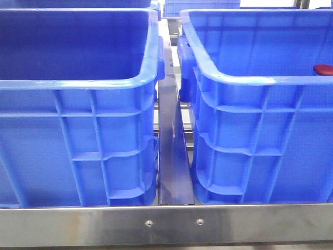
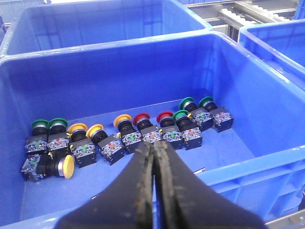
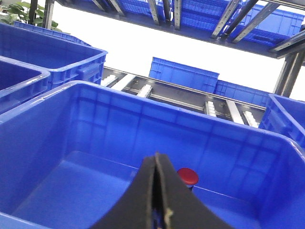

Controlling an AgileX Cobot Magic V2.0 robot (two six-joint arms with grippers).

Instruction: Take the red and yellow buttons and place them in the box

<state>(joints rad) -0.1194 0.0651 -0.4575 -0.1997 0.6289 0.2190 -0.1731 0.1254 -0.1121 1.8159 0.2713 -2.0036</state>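
Blue crates, push buttons inside them, both grippers clenched on nothing.

Blue plastic fills the front view: a left crate point(image 1: 78, 104) and a right crate point(image 1: 260, 114) are set on a steel frame point(image 1: 166, 224), parted by a metal rail point(image 1: 174, 156); a dark red button point(image 1: 323, 69) is seen inside the right crate at its far right, and no arm is shown. In the left wrist view, the left gripper point(image 2: 153, 157) is held over a crate point(image 2: 267, 162) with its fingers pressed together and nothing between them; on the crate floor a row of buttons is laid, with yellow buttons point(image 2: 90, 131), red buttons point(image 2: 153, 119) and green buttons point(image 2: 47, 125) close together. In the right wrist view, the right gripper point(image 3: 155, 167) is likewise closed and empty, and one red button point(image 3: 187, 176) is seen just beyond its tip on the floor of an otherwise bare crate point(image 3: 95, 119).
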